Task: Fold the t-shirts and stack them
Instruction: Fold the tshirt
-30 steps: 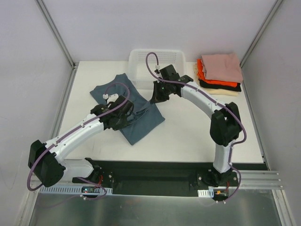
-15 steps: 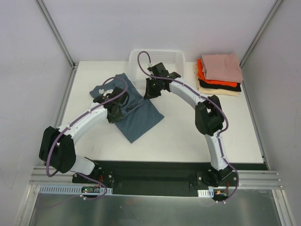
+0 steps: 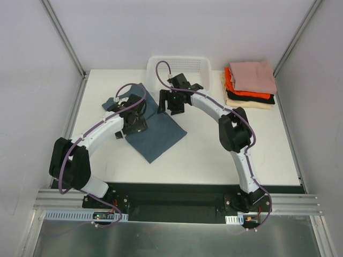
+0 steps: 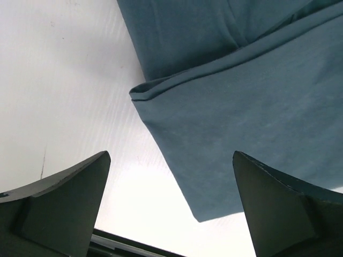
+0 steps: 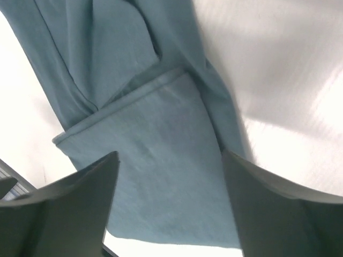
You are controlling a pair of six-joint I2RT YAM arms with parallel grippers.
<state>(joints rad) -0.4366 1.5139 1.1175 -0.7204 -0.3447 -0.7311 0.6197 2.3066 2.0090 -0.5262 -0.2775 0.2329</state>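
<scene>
A slate blue-grey t-shirt (image 3: 161, 136) lies folded over itself on the white table, left of centre. My left gripper (image 3: 134, 122) hovers over its left part, open; in the left wrist view the shirt (image 4: 241, 107) and its folded hem lie below the gripper (image 4: 170, 155), with nothing between the fingers (image 4: 69, 198). My right gripper (image 3: 170, 104) stands open over the shirt's far edge; the right wrist view shows the gripper (image 5: 170, 154) above the cloth (image 5: 161, 134), apart from it. At the back right sits a stack of folded t-shirts (image 3: 253, 75): pink on top, then orange-red, black and cream.
A white mesh basket (image 3: 177, 67) stands at the back centre, just behind the right gripper. White walls enclose the table (image 3: 225, 150) on three sides. The arm bases and a black rail (image 3: 171, 201) line the near edge.
Both grippers have opened and let go of the blue-grey shirt. The arms swung toward the back left, folding the shirt narrower, and it now lies flat on the table.
</scene>
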